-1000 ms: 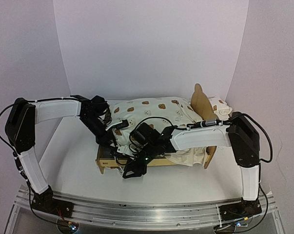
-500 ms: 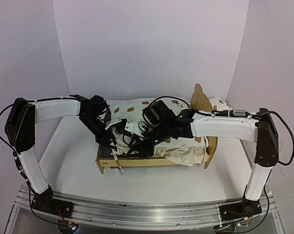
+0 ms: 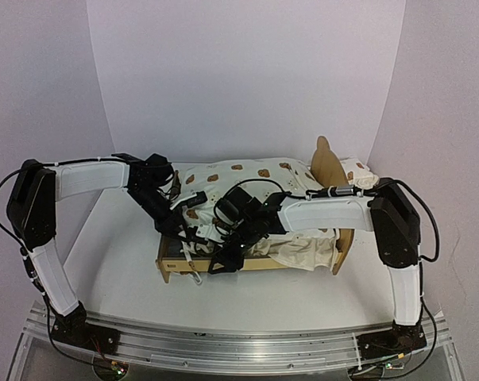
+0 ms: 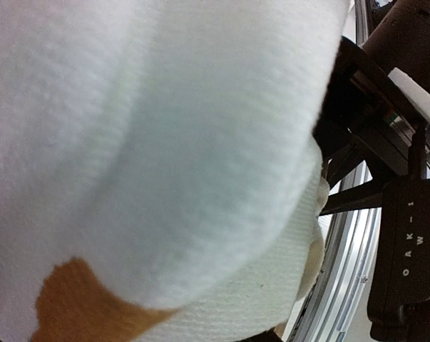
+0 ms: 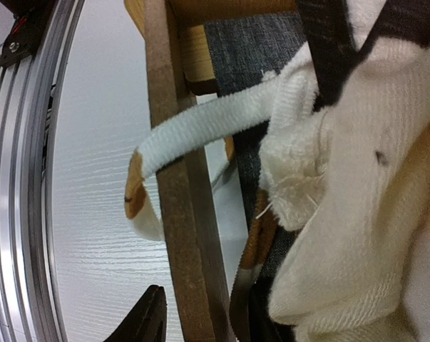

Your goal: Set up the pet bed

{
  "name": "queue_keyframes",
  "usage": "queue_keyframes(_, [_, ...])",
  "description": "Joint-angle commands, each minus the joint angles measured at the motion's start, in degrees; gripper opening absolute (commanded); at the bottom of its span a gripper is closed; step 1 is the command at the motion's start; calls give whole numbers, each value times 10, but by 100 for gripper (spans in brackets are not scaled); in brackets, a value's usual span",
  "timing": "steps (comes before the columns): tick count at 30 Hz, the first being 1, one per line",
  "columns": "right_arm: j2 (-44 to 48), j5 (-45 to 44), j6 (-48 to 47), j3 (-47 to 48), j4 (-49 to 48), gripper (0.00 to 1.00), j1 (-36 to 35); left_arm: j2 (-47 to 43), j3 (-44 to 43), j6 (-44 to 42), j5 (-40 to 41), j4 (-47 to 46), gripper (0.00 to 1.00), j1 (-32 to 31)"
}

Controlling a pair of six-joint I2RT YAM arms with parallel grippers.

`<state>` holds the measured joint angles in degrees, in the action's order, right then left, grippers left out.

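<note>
The pet bed's plywood frame point(image 3: 259, 264) stands mid-table with its eared headboard point(image 3: 328, 163) at the right. Its cream bear-print cushion point(image 3: 247, 176) lies rumpled across it, and one fold point(image 3: 307, 252) spills over the front rail. My left gripper point(image 3: 182, 228) is pushed into the cushion at the foot end. Cream fabric point(image 4: 150, 142) fills the left wrist view and hides its fingers. My right gripper point(image 5: 200, 324) is open astride the front side rail point(image 5: 179, 214). One finger point(image 5: 147, 320) stands outside the rail with a gap. A cream ruffle strip point(image 5: 200, 128) drapes over the rail, above the dark grey base point(image 5: 247, 50).
A small matching bear-print pillow point(image 3: 358, 172) lies behind the headboard at the right. White walls close in the table on three sides. The metal rail point(image 3: 239, 341) that carries both arm bases runs along the near edge.
The right arm rose over the cushion half a second ago and has come back down to the front rail. The left arm has stayed at the foot end.
</note>
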<state>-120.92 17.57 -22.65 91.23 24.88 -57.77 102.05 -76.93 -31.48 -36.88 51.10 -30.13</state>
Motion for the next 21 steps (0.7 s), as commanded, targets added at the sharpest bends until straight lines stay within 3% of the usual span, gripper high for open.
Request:
queue_keyframes(1, [-12,48,-23,23,98,36,-9,-28,-30,-12,-17,15,27,9])
queue_keyframes(6, [-44,120,-34,53,212,34,-14,-26,-48,-21,-39,29,43,16])
queue_keyframes(12, [-142,85,-64,113,295,42,-13,-23,-105,-47,-82,72,64,23])
queue_keyframes(17, [-170,42,-52,127,293,49,-10,-46,-99,-60,-113,90,71,27])
queue_keyframes(21, [-146,6,-35,143,300,62,-9,-73,-83,-49,-126,70,72,29])
